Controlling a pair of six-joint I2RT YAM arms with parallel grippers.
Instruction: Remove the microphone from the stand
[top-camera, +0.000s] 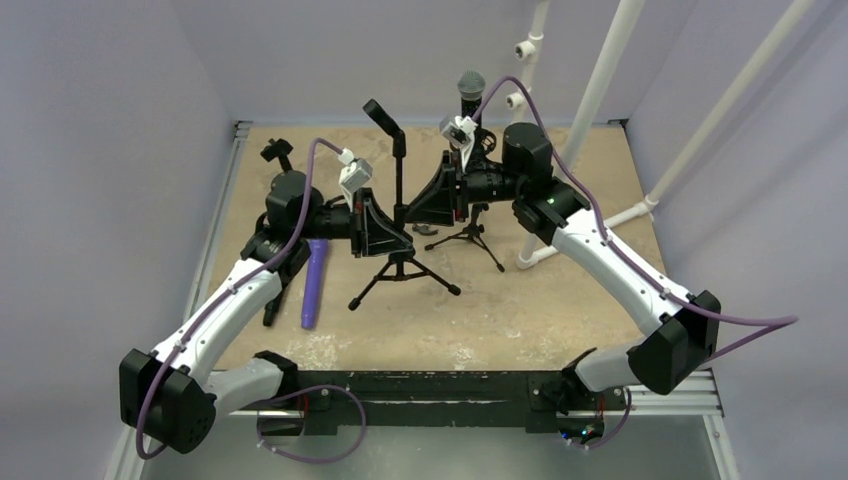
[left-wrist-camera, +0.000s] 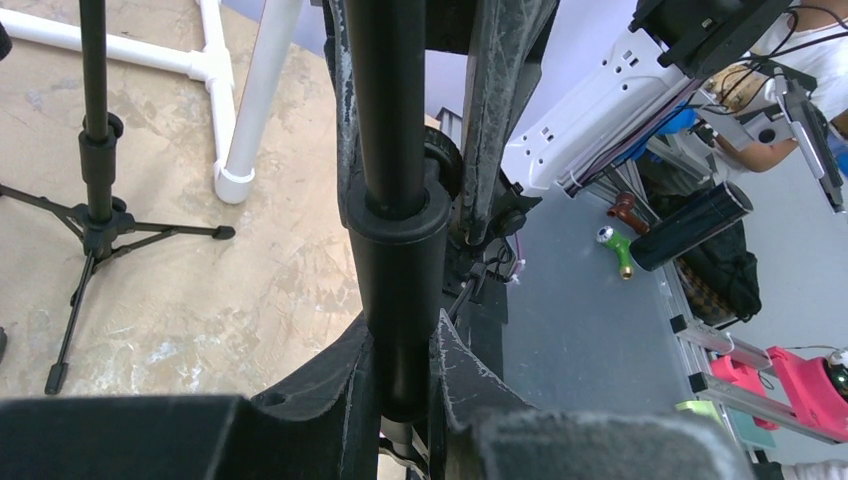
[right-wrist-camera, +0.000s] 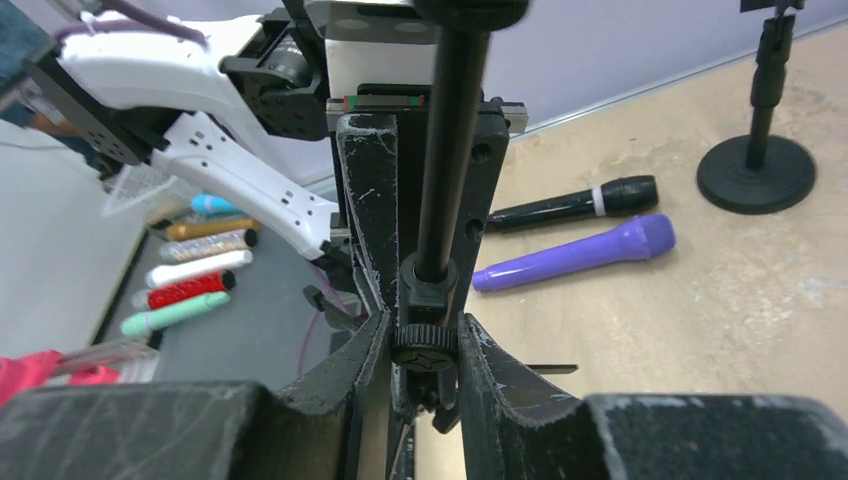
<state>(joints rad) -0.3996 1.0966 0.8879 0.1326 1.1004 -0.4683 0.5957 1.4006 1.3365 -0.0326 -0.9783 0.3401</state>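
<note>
The left gripper (top-camera: 400, 238) is clamping the centre stand (top-camera: 400, 170) low on its pole, jaws narrow and pressing the thick lower tube from both sides in its wrist view. The right gripper (top-camera: 412, 212) is facing it from the other side, a little higher on the same pole. Its jaws are sitting narrow too, their pads looking to be against the small knob of the collar. The microphone (top-camera: 470, 88), grey-headed, is standing upright atop the rear stand (top-camera: 472, 232), just behind the right wrist, and neither gripper is touching it. The dark tilted piece at the top of the centre stand is too small to call, clip or second mic. I am judging the main hazard to be two arms gripping one light tripod. If they are not moving together, the pole is likely to twist or a leg to lift off the table (top-camera: 540, 300), and the stand could topple. A grip on the knob alone may be slipping or turning it, letting the upper tube drop. The right arm's purple cable (top-camera: 520, 82) is arcing close by the microphone's head, so a swing of that wrist could be snagging it or knocking the rear stand over. The purple microphone (top-camera: 315, 280) lying beside the left arm could be getting nudged
</note>
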